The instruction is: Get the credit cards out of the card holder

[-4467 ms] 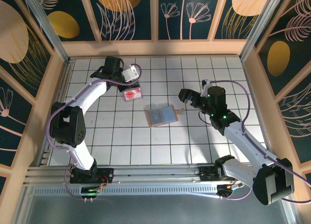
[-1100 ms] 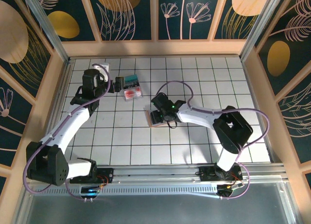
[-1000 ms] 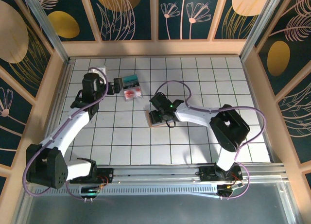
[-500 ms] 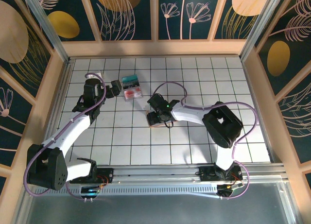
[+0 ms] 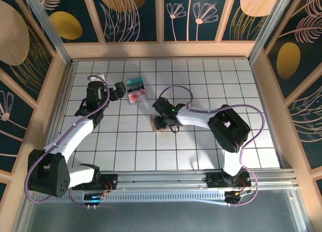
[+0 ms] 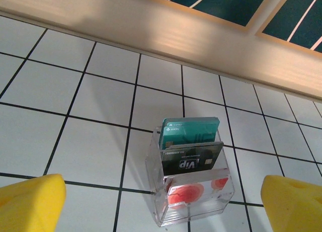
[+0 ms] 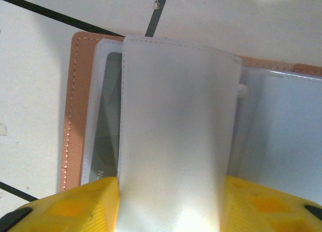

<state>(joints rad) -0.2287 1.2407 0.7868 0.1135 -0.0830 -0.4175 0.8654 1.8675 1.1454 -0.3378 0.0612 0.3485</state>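
Note:
The tan card holder (image 7: 70,116) lies open on the tiles, mostly under my right gripper (image 5: 162,121). In the right wrist view my right gripper (image 7: 171,202) has its yellow fingers (image 7: 75,207) pressed against both edges of a frosted plastic sleeve (image 7: 176,126) of the holder. A dark credit card (image 7: 106,131) shows in the pocket beneath it. My left gripper (image 5: 121,88) is open, just left of a clear stand (image 5: 136,90). In the left wrist view the stand (image 6: 151,166) holds teal cards (image 6: 191,131), a dark card (image 6: 193,159) and a red-and-white card (image 6: 198,194), beyond my left gripper (image 6: 161,207).
A wooden wall (image 6: 151,35) runs close behind the clear stand. Wooden rails (image 5: 55,91) border the tiled table on the left, back and right. White tiles (image 5: 126,136) lie bare in front of the holder.
My right gripper's jaws have narrowed onto the frosted sleeve and the arm has edged left over the holder. My left gripper has risen, moved left and opened beside the stand.

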